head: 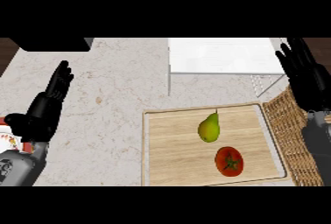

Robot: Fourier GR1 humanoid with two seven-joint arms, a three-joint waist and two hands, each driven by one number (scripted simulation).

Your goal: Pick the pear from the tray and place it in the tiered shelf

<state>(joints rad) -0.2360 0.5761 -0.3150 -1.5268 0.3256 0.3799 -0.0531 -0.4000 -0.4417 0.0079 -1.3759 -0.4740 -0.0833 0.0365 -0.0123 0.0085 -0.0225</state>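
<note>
A yellow-green pear [209, 127] lies on the wooden tray [169, 151] at the lower middle, its stem pointing away from me. The white tiered shelf [223, 54] stands behind the tray at the upper right. My right hand [301, 74] is raised at the right edge, fingers straight, beside the shelf and well above the pear. At the left, far from the tray, my left hand [48, 105] rests open with its fingers up. Neither hand touches anything.
A red tomato [229, 161] sits on the tray just in front of the pear. A wicker basket [294, 135] stands against the tray's right side. A dark object [51, 43] sits at the counter's top left.
</note>
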